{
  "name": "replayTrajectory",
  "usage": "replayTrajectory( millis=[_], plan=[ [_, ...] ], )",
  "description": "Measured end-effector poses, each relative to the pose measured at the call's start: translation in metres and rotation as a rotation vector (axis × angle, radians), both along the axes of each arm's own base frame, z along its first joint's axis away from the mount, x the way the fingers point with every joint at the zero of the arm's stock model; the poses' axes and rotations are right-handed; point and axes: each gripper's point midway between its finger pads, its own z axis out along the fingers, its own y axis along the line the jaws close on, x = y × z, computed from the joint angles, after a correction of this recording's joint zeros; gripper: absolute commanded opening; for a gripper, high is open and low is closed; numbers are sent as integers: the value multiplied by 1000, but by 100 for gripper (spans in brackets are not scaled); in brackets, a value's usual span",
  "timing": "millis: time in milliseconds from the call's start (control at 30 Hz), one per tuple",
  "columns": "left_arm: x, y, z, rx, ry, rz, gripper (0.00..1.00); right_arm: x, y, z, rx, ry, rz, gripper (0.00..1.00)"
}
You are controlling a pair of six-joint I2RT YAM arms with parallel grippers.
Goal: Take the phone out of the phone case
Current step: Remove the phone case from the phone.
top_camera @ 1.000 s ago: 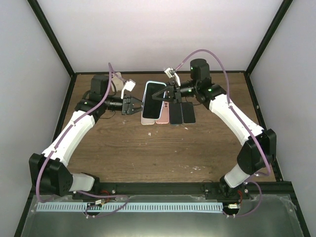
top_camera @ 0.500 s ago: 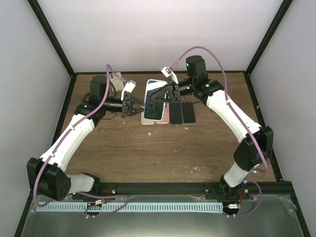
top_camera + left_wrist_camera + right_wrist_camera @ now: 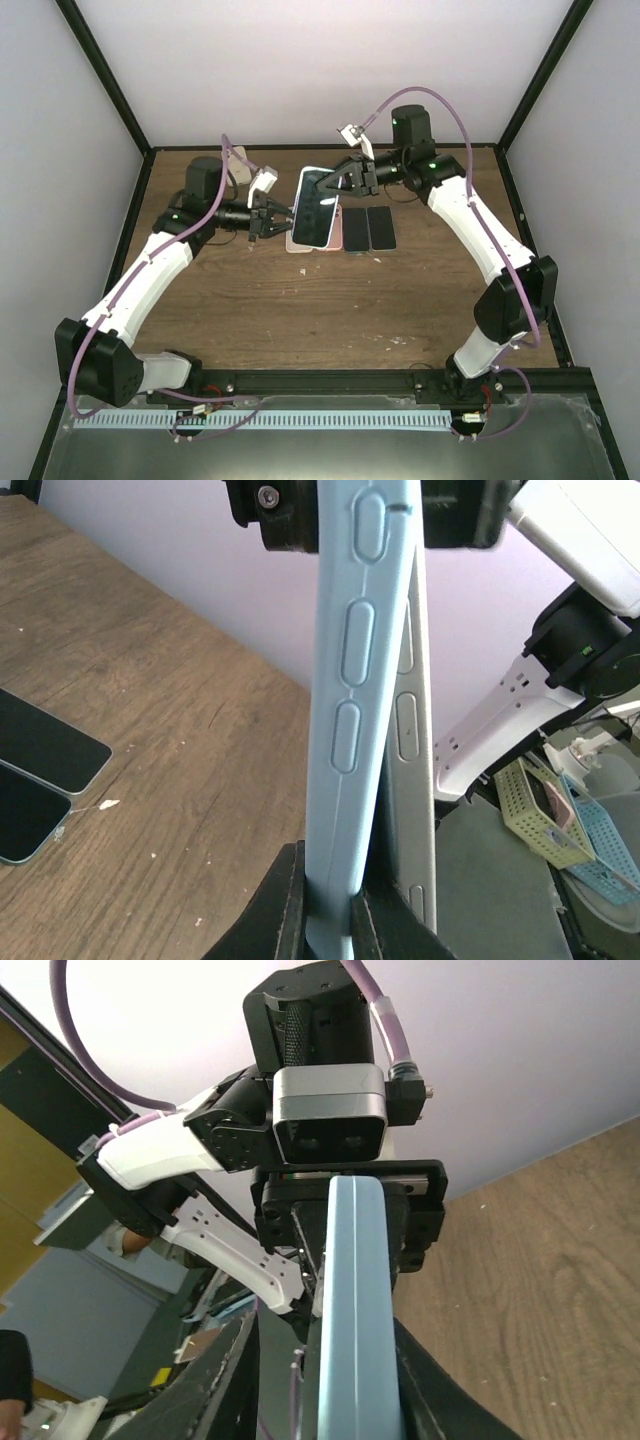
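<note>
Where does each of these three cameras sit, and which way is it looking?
Top external: high behind the robot, looking down on the table; both arms show, with the left gripper and right gripper at the blue phone case.
Left wrist: on the left arm, looking past its own fingers along the case's edge toward the right gripper.
Right wrist: on the right arm, looking past its own fingers along the case toward the left gripper.
Shared: all three see the case.

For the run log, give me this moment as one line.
left gripper: shut on phone case | right gripper: closing on its other end | phone: one edge out of case
</note>
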Motion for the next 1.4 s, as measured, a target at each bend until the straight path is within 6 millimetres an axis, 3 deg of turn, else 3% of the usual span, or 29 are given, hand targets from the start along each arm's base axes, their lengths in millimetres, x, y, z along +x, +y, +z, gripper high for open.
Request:
replayTrajectory(
  millis=[200, 267, 500, 800, 1033, 1133, 1333, 1400],
  plan=[
    [2, 1, -3, 11, -20, 9, 0, 6, -2, -4, -12, 22, -19, 1],
    [4, 1, -5, 19, -22, 20, 2, 9, -2, -7, -20, 41, -29, 1],
    [4, 0, -11, 36, 10, 29, 28, 8, -1, -12, -11, 49, -9, 1],
    [8, -3, -17, 23, 81, 3, 34, 6, 3, -13, 3, 31, 7, 1],
    [12, -3, -21, 29, 105, 12, 38, 5, 5, -24, 1, 53, 18, 1],
    [12, -3, -22, 31, 115, 15, 36, 2, 8, -28, -1, 62, 26, 1],
    [9, -2, -18, 11, 133, -7, 7, 4, 11, -30, -8, 70, 31, 1],
    [9, -1, -16, 6, 120, -6, 1, 9, 13, -31, -19, 89, 28, 1]
  ],
)
